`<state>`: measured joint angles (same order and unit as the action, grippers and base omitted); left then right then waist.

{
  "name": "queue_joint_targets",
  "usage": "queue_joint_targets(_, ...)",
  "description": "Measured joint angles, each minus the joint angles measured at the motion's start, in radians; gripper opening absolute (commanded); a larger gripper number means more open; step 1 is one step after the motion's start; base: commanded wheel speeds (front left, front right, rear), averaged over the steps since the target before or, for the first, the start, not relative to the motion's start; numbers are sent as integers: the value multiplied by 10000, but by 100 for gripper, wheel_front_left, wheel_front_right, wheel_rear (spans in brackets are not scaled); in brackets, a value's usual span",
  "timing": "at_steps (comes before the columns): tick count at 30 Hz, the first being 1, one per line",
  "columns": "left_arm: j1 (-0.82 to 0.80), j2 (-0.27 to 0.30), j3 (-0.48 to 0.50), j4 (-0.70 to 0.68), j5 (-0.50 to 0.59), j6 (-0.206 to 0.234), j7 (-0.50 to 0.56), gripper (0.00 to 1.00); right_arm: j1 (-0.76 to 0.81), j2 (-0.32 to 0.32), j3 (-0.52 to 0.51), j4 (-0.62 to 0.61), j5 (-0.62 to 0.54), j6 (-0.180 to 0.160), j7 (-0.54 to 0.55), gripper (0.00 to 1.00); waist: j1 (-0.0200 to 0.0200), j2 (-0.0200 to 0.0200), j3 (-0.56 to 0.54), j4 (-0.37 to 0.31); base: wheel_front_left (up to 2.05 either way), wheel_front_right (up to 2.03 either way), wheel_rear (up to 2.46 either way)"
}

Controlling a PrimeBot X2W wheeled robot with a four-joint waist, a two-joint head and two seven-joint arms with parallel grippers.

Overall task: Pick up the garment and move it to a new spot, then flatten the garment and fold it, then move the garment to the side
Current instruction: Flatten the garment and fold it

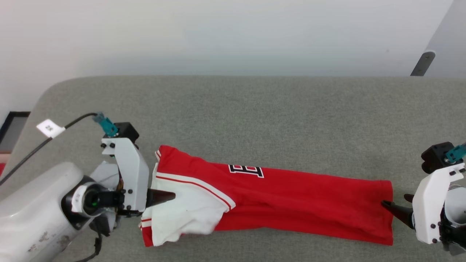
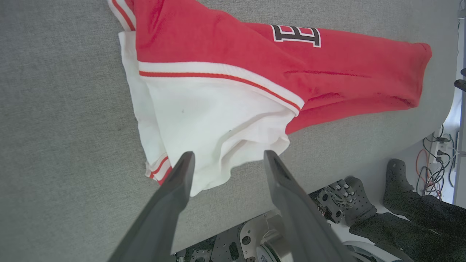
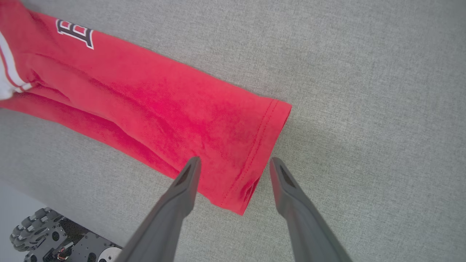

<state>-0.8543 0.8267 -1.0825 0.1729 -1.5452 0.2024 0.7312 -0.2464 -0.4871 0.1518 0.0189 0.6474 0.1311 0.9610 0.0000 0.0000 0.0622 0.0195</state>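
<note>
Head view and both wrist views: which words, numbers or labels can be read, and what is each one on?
"E": one black, white-outlined letter on the red garment. It sits at a fold, so it may be only part of a character.
Unreadable: two characters on the white tag on the black cable, too blurred to be sure of.

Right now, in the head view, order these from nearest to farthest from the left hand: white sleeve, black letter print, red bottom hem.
1. White fabric sleeve, right at the left hand.
2. Black white-outlined letter print, at the middle.
3. Red stitched bottom hem, far right end.
</note>
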Motion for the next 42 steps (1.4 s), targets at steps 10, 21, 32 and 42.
queue_joint_targets(10,497,67,439,-71,441,-744,-1894,100,335,715,-846,-251,-90,0,92,100,0,0,-453,76,0,0,0)
queue_joint_targets(21,1802,201,1114,-31,1848,-1417,-6243,100,857,1279,-1902,-144,-851,0,821,100,0,0,-866,344,0,0,0)
queue_joint_targets(32,3300,355,1712,-35,2987,-1133,-9666,100,795,1597,-2817,376,-1781,0,1427,100,0,0,-1004,830,0,0,0)
queue_joint_targets(42,5143,-198,3973,-397,4309,-734,-9927,100,488,1639,-3469,1223,-2355,0,1615,100,0,0,-901,1346,0,0,0)
